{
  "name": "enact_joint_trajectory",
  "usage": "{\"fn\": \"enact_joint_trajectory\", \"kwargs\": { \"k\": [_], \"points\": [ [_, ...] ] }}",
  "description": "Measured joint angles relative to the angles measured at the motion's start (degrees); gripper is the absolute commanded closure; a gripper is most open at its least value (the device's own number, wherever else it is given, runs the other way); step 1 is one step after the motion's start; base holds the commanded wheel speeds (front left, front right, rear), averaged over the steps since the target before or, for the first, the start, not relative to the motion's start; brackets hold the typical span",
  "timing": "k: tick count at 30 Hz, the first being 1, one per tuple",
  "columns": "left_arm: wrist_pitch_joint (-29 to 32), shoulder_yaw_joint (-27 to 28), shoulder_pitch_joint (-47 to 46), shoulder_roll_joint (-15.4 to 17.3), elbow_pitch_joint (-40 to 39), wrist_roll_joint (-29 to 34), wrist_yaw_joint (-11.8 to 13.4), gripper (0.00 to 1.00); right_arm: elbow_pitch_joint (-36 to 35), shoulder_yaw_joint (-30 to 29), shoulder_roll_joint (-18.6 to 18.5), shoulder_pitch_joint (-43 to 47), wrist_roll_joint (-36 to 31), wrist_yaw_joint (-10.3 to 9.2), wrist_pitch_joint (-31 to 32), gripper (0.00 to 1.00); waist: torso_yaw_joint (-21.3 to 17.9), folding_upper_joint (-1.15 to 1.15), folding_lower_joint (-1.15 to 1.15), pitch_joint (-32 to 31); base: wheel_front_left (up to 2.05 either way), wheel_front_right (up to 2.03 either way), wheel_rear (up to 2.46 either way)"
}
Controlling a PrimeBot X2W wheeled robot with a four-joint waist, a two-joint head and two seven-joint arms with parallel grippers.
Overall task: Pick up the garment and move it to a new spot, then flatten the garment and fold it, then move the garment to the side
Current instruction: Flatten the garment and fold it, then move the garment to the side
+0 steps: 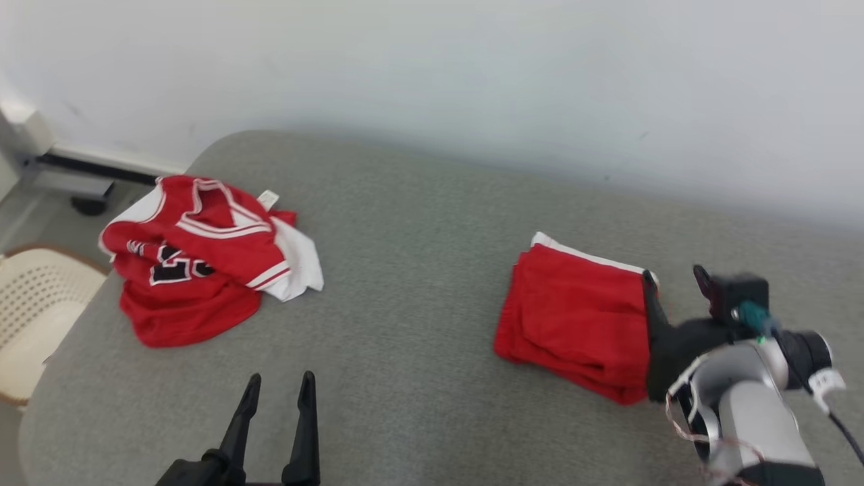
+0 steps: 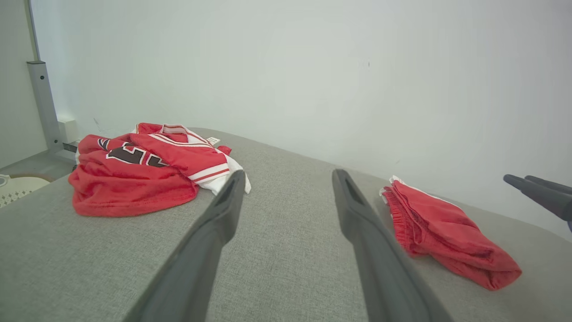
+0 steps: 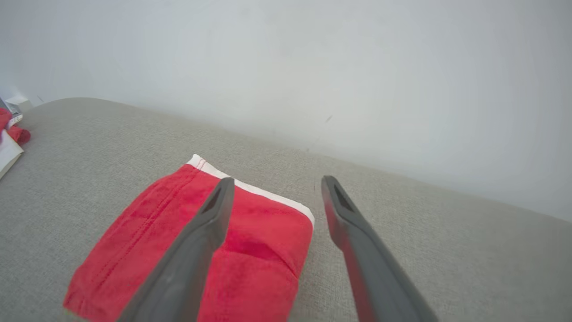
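The garment (image 1: 574,317), red with a white band, lies folded in a compact rectangle on the right of the grey table (image 1: 418,270). My right gripper (image 1: 673,275) stands open at its right edge, with one finger over the cloth and the other beside it, and it holds nothing. The right wrist view shows the folded garment (image 3: 259,250) under and left of the open right gripper (image 3: 278,180). My left gripper (image 1: 281,376) is open and empty near the table's front edge. In the left wrist view the left gripper (image 2: 289,173) points between the folded garment (image 2: 447,228) and a crumpled jersey.
A crumpled red and white jersey (image 1: 196,270) with dark numbers lies at the table's far left; it shows again as the jersey (image 2: 134,188). A pale perforated chair (image 1: 34,304) stands off the left edge. A white wall runs behind the table.
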Motion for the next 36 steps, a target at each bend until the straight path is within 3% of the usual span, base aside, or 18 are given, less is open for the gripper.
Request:
{"fn": "enact_joint_trajectory", "kwargs": {
  "k": [6, 12, 26, 36],
  "points": [
    [0.0, 2.7, 1.0, -0.9, -0.6, 0.9, -1.2, 0.0, -13.2, 0.1, 0.0, 11.8, 6.3, 0.0, -4.2, 0.0, -4.6, 0.0, 0.0, -1.3, 0.0, 0.0, 0.0],
    [0.0, 6.0, 1.3, -1.3, -0.8, 3.3, -3.2, 0.0, -19.7, 0.5, 0.0, 19.4, 10.2, 0.0, -9.3, 0.0, -8.6, 0.0, 0.0, -1.7, 0.0, 0.0, 0.0],
    [0.0, 13.3, 6.7, -3.3, 1.3, 7.6, -7.7, 0.0, -19.7, 4.0, 0.0, 26.4, 12.1, 0.0, -13.3, 0.0, -15.6, 0.0, 0.0, -3.2, 0.0, 0.0, 0.0],
    [0.0, 14.9, 6.9, -4.8, 4.0, 8.9, -9.4, 0.0, -19.0, 4.1, 0.0, 26.8, 12.1, 0.0, -11.6, 0.0, -16.8, 0.0, 0.01, -3.6, 0.0, 0.0, 0.0]
  ]
}}
